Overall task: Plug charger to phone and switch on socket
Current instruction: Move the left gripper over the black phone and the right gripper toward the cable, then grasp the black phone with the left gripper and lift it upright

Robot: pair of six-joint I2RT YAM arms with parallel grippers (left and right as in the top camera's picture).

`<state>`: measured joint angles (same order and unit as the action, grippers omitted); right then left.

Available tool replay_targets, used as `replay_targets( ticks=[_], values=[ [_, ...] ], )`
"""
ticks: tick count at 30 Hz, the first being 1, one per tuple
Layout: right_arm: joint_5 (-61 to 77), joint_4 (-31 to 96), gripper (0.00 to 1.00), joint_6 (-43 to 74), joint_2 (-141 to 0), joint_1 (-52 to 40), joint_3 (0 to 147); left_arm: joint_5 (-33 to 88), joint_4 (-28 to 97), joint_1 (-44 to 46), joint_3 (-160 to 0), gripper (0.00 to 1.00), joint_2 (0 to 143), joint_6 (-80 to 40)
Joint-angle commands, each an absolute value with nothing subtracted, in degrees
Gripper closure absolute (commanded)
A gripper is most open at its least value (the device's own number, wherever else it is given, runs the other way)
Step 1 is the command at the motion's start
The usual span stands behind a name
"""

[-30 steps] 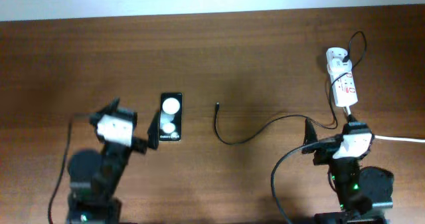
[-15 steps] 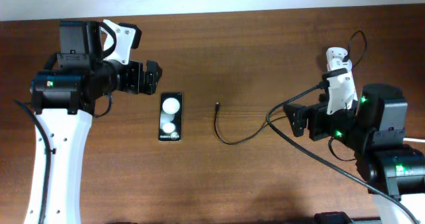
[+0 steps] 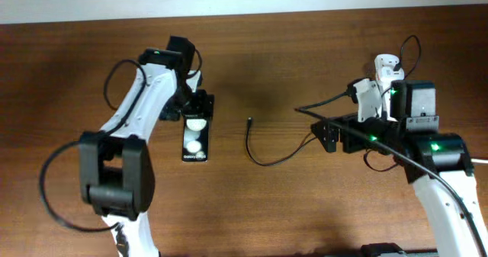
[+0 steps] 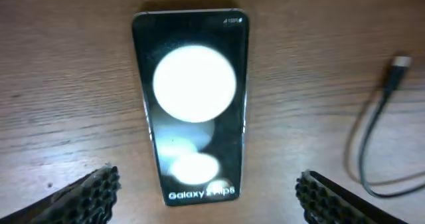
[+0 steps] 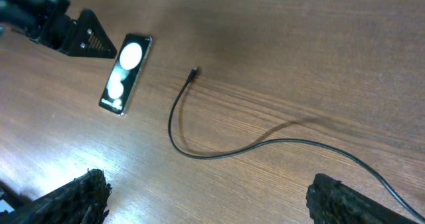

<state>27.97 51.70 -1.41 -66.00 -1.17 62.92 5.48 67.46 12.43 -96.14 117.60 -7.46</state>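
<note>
The black phone point(image 3: 195, 139) lies flat on the table, left of centre, with two bright spots on its screen. My left gripper point(image 3: 200, 104) hovers open just beyond its far end. In the left wrist view the phone point(image 4: 192, 111) lies between and ahead of the open fingers point(image 4: 207, 181). The charger's thin black cable point(image 3: 263, 159) curls on the table and its plug tip point(image 3: 250, 122) lies free, right of the phone. My right gripper point(image 3: 329, 135) is open above the cable, empty point(image 5: 206, 191). The white socket point(image 3: 386, 66) is at the far right, mostly hidden behind my right arm.
The brown wooden table's far edge point(image 3: 252, 17) meets a white surface. The right wrist view shows the phone point(image 5: 125, 73), the plug tip point(image 5: 194, 72) and the left gripper point(image 5: 73, 34). The plug tip shows at the right in the left wrist view point(image 4: 400, 63).
Both arms have risen from their folded rest pose. The left gripper swung over the phone's far end. The right arm reached towards the table's middle. Phone and cable have not moved.
</note>
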Motion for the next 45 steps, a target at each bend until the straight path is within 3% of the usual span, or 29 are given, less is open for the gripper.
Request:
replay_targets(
  ticks=[1, 8, 16, 30, 45],
  values=[
    [27.83, 51.66, 0.01, -0.36, -67.57, -1.13, 63.96, 4.40, 66.11, 14.00, -96.42, 0.10, 122.54, -8.12],
    [27.59, 51.66, 0.01, -0.38, -67.61, -1.13, 63.96, -0.93, 60.60, 14.48, -91.92, 0.10, 126.02, -3.36],
    [26.70, 51.68, 0.01, -0.38, -67.68, -1.13, 63.96, 1.78, 59.20, 14.48, -87.88, 0.10, 126.02, -3.90],
    [26.30, 51.66, 0.01, -0.38, -67.68, -1.13, 63.96, 3.64, 60.71, 14.48, -88.03, 0.27, 125.99, -9.82],
    [26.30, 51.66, 0.01, -0.38, -67.68, -1.13, 63.96, 6.68, 70.22, 14.48, -106.74, 0.30, 125.99, -9.82]
  ],
)
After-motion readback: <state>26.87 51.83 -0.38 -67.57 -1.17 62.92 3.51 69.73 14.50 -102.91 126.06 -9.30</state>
